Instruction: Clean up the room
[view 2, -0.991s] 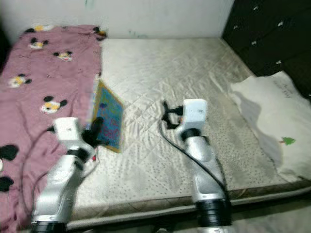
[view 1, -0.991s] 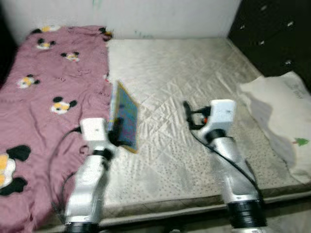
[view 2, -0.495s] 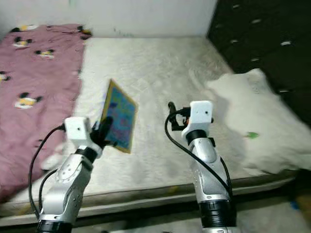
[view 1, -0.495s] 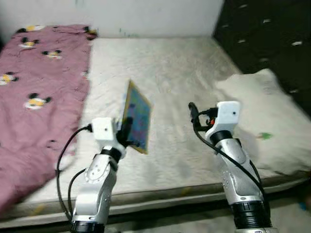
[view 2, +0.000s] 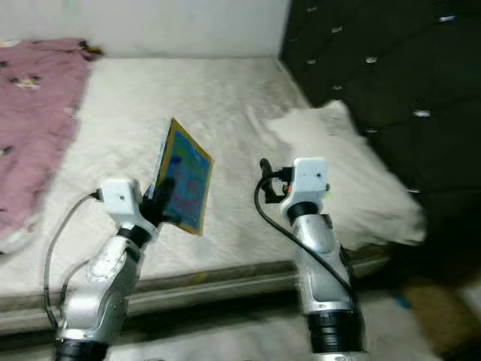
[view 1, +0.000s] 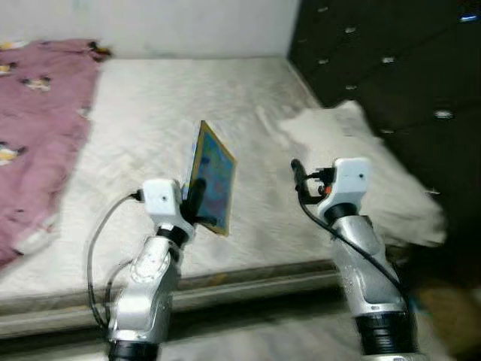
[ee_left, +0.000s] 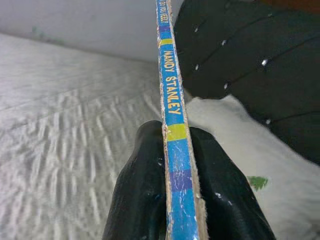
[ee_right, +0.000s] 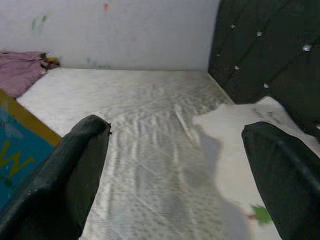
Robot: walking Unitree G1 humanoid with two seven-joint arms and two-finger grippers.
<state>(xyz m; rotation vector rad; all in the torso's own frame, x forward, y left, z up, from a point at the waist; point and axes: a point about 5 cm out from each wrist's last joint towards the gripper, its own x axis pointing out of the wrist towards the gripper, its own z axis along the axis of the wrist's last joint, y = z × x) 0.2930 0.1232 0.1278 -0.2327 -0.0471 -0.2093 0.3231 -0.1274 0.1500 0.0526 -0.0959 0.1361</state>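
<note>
Meanwhile the view has swung right toward the dark headboard (view 1: 391, 68): left gripper (view 1: 194, 204) still pinches the book (view 1: 212, 179) upright over the bed (view 1: 143, 113), right gripper (ee_right: 175, 170) spread, empty; carry-off under way.

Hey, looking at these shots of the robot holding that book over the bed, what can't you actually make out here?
- Book cover: tilted and blurred in the eye views; the left wrist view gives just the spine.
- Left gripper: its finger bases are cut off by the left wrist view's lower edge.
- Pink blanket: cut off by the left edge, prints blurred.
- Pillow: motion blur smears its far end, and its small green mark is unreadable.
- Floor below the mattress: dark and blurred.
</note>
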